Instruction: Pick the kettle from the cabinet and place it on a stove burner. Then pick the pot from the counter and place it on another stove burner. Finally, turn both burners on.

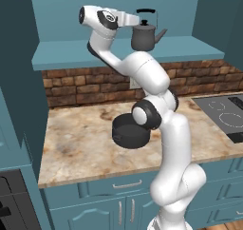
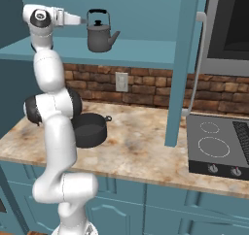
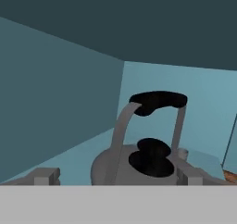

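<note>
The dark-grey kettle stands upright on the teal shelf of the cabinet, its black-topped arched handle facing me. My gripper is level with that handle, right at the kettle's left side, open, holding nothing. Its fingertips stand wide apart on either side of the kettle body. The wide dark pot sits on the marbled counter, partly behind my arm. Stove burners lie to the right.
The cabinet's open door with its silver bar handle hangs between the kettle and the cooktop. Two knobs sit at the cooktop's front. A brick backsplash runs behind the counter. A microwave hangs above the stove.
</note>
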